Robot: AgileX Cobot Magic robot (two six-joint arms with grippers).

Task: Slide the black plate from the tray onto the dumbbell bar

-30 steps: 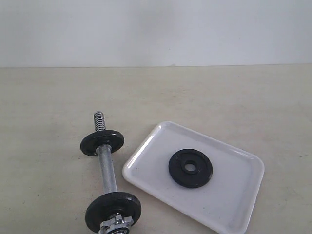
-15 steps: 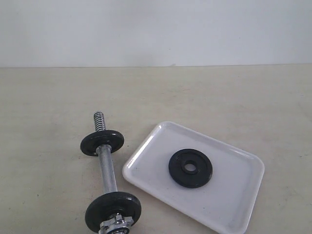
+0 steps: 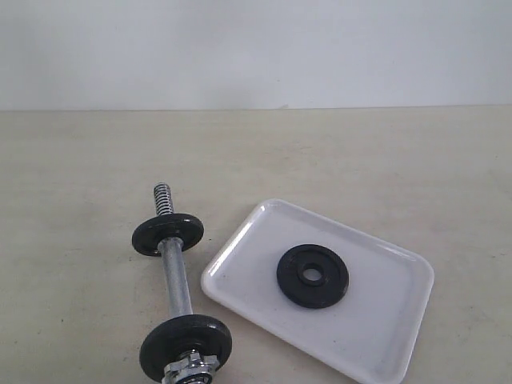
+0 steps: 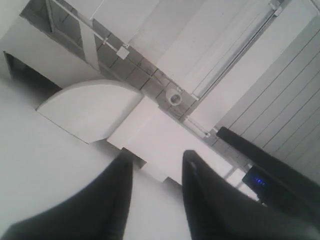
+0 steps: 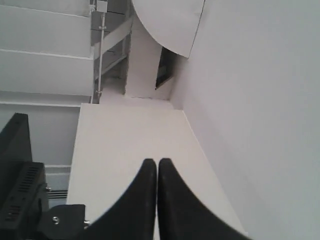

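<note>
Black plate (image 3: 313, 276), a small round matte cast disc with a central hole, lies flat in the middle of the glossy white rectangular plastic tray (image 3: 384, 340), on the right side of the exterior view. Just beside the tray, on the left, the short chrome dumbbell bar (image 3: 176, 280) lies on the beige worktop (image 3: 360, 160). Its long axis runs away from the camera. The near end carries a black disc (image 3: 186, 349) and the silver star-shaped collar nut (image 3: 190, 370); the far threaded end (image 3: 163, 198), beyond a second disc (image 3: 167, 234), is free.

So I judge the plate must go left and away, over the low rim, and be turned upright so that its hole meets this end.

Neither arm appears in the exterior view; both wrist cameras look up at the room. The left tool (image 4: 156, 159) stands partly apart and holds nothing. The right tool (image 5: 158, 163) is closed on nothing. The plate is on the right arm's side, the bar on the left's. Apart from the rim, I see nothing in the way.
</note>
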